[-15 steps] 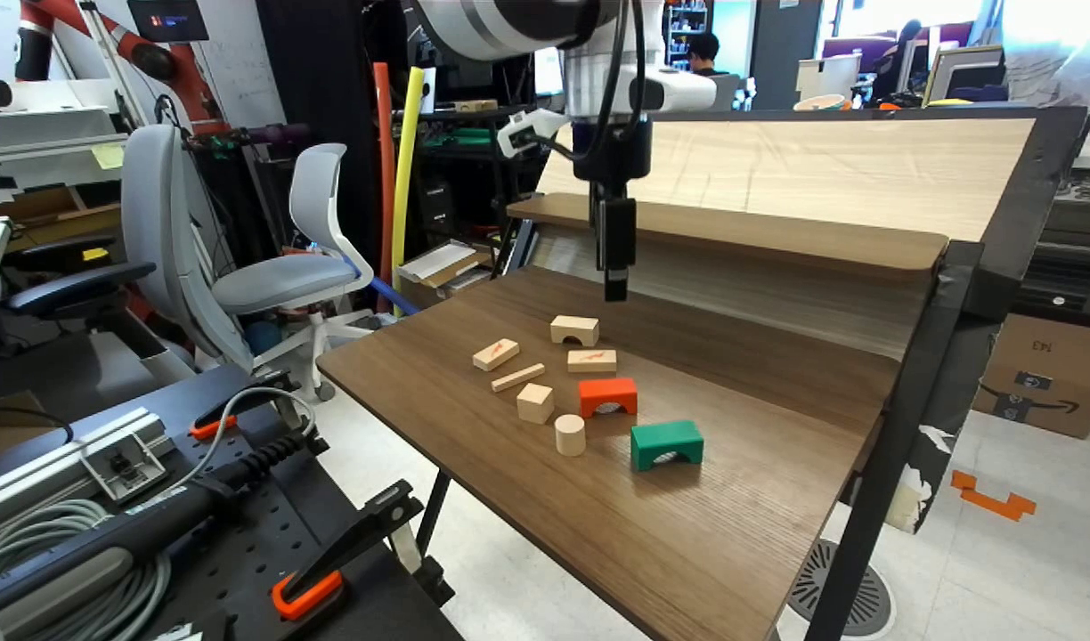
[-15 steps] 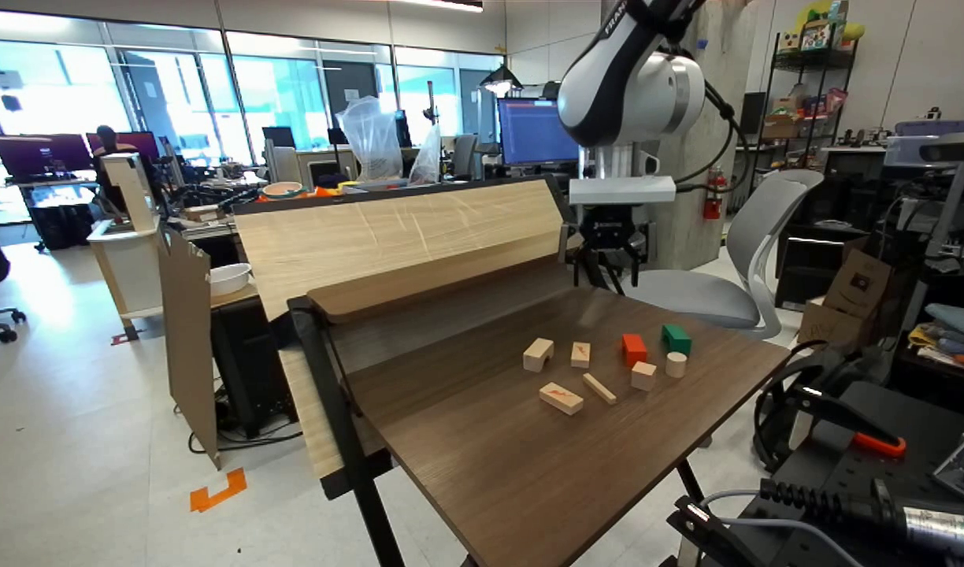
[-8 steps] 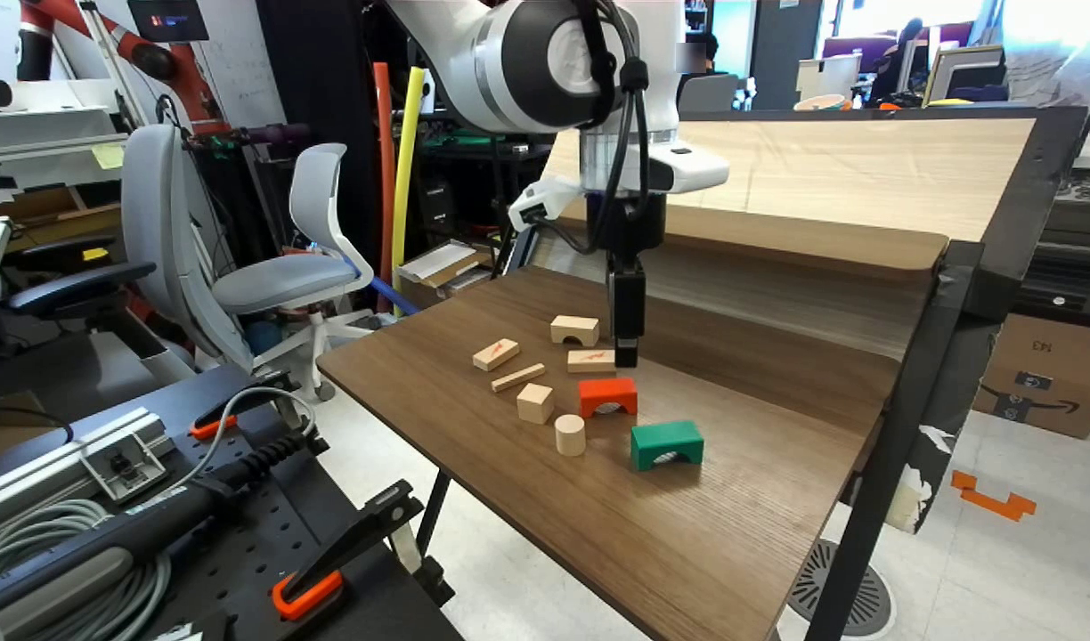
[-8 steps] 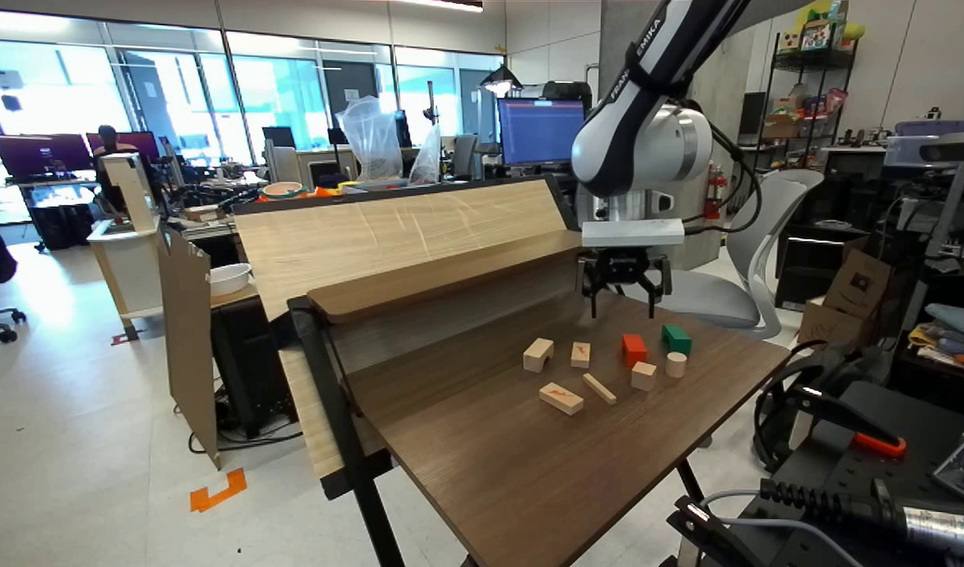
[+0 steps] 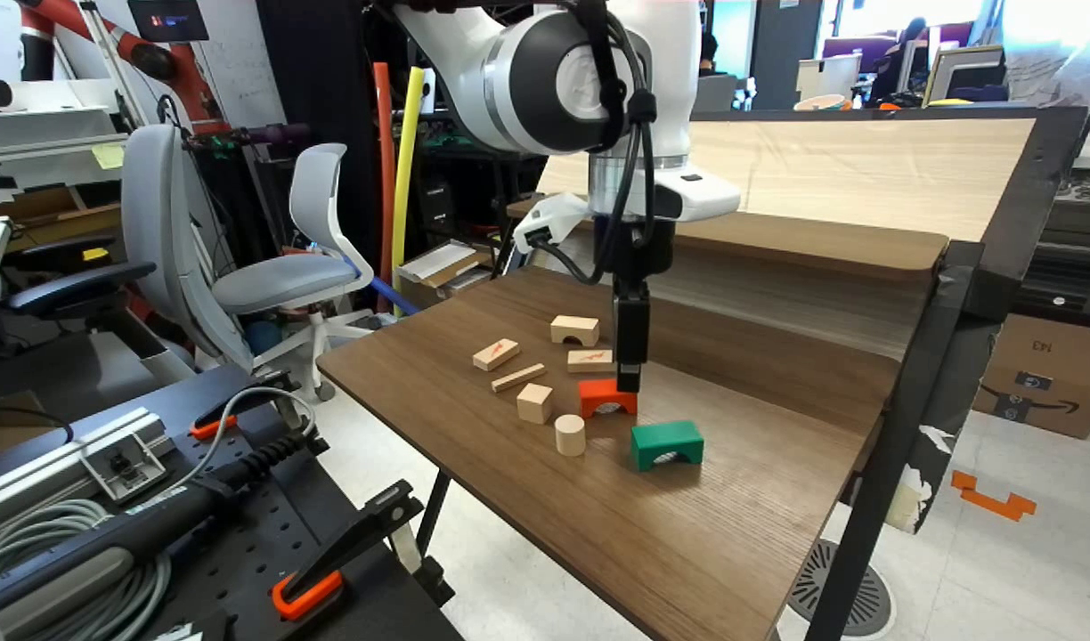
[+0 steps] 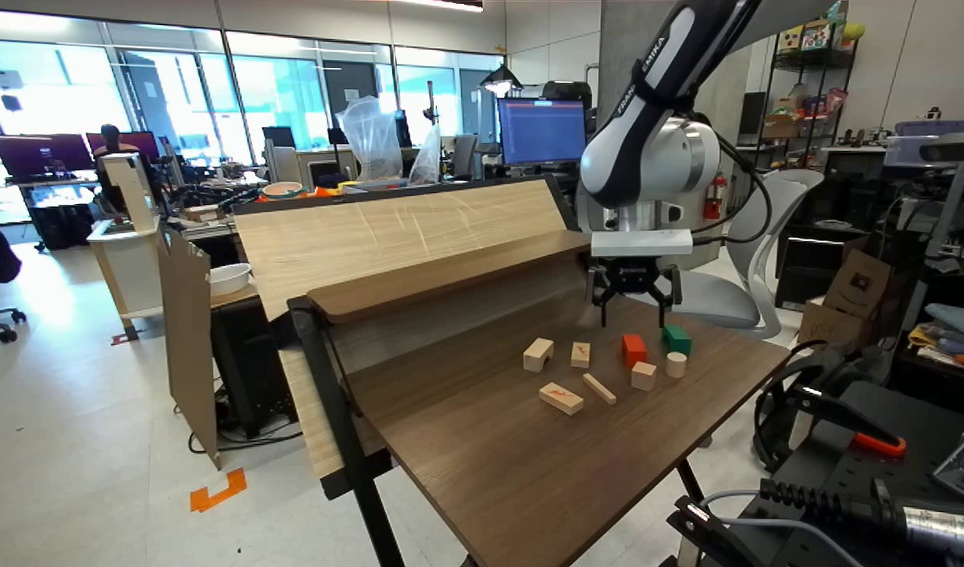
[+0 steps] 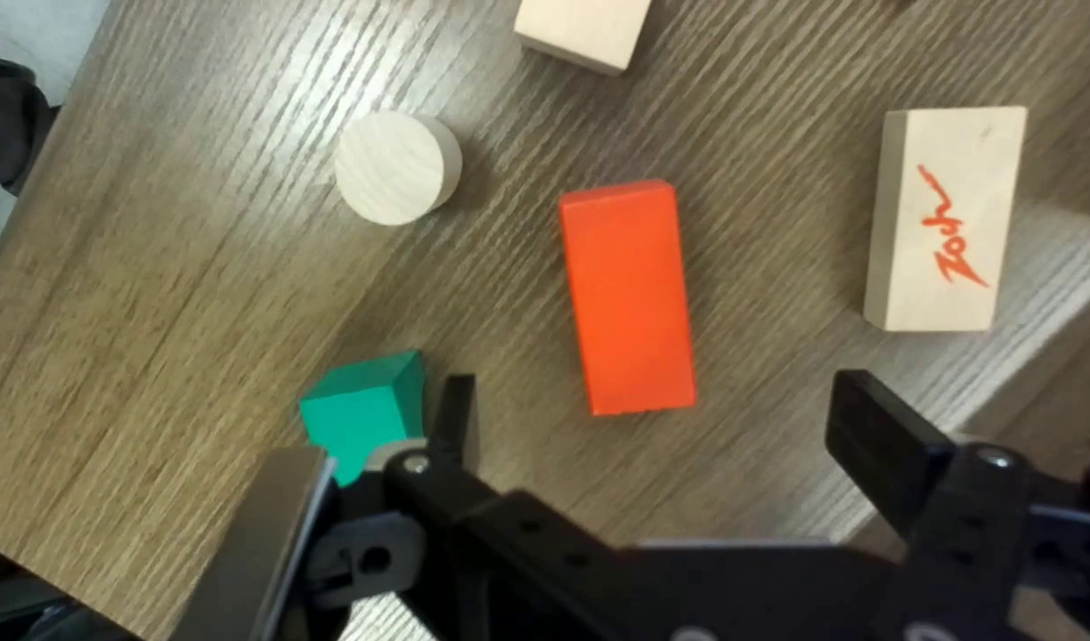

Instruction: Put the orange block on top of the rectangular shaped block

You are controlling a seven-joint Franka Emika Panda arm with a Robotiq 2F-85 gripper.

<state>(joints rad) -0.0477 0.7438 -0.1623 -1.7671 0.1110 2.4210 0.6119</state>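
Wrist view: orange block [image 7: 630, 303] on tabletop [image 7: 776, 267] at frame centre, mostly up-frame of spread, empty claw [image 7: 659, 405]; with near-vertical long axis, crosswise to closing line; probably suited to a width-wise grip.

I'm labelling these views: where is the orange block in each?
In an exterior view: the orange block, below and right of centre, the wooden cylinder to its lower left.
In an exterior view: the orange block, lower half, right of centre, the wooden cylinder to its right.
Wrist view: the orange block, slightly right of centre, the wooden cylinder to its upper left.
Shared landmark: the wooden cylinder.
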